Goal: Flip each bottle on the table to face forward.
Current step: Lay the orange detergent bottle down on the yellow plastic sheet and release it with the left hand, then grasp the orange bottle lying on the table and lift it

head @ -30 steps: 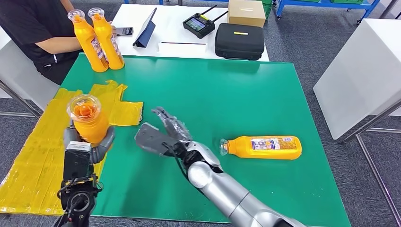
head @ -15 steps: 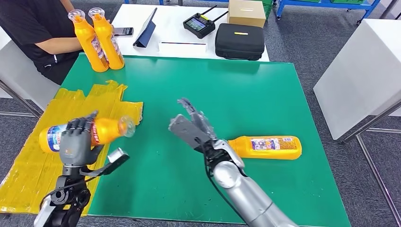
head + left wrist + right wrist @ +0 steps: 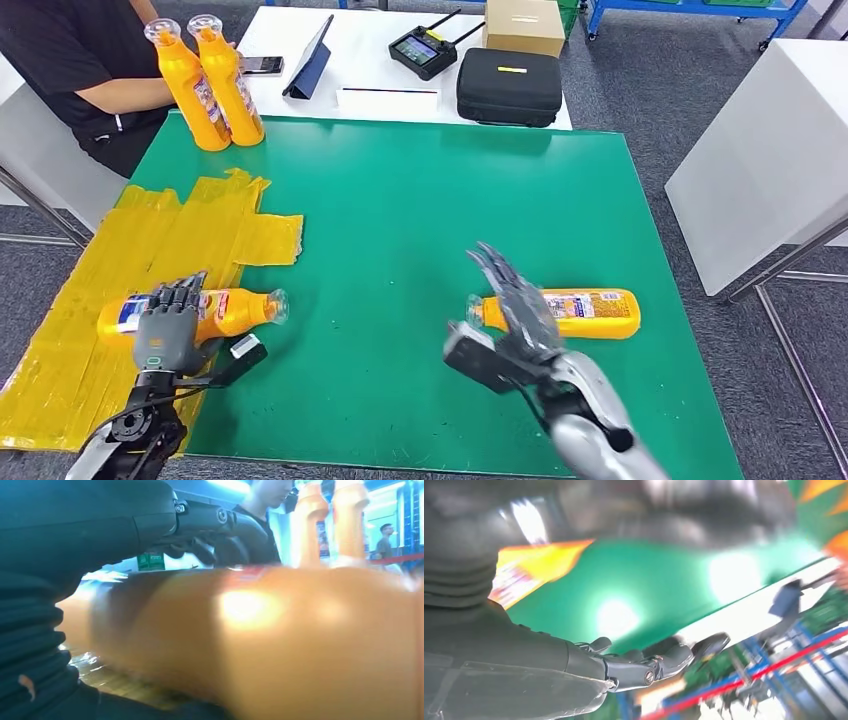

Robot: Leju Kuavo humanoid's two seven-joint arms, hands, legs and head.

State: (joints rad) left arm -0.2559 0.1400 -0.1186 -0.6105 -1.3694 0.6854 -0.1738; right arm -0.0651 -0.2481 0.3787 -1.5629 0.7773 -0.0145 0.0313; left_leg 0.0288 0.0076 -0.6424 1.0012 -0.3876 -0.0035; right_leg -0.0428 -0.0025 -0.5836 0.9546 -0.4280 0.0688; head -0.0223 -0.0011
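An orange bottle (image 3: 222, 308) lies on its side on the yellow sheet (image 3: 60, 370), cap pointing right. My left hand (image 3: 165, 335) grips its middle from the near side, fingers draped over it and thumb stretched out toward the right. In the left wrist view the bottle (image 3: 260, 635) looms large under the dark fingers (image 3: 210, 520). A second orange bottle (image 3: 575, 312) lies on the green table (image 3: 420, 210), label up, cap to the left. My right hand (image 3: 510, 320) is open, fingers spread over that bottle's neck. The right wrist view is blurred, showing the hand (image 3: 624, 667).
Two orange bottles (image 3: 205, 85) stand upright at the table's far left corner beside a person's arm (image 3: 120, 95). Behind is a white table with a black case (image 3: 508, 88), a controller (image 3: 422, 48), a cardboard box (image 3: 521, 24) and a tablet (image 3: 308, 60). Another white table (image 3: 760, 150) stands right.
My left hand turned its bottle from upright to lying and lowered it onto the yellow sheet. My right hand swept right across the table to the lying bottle's neck.
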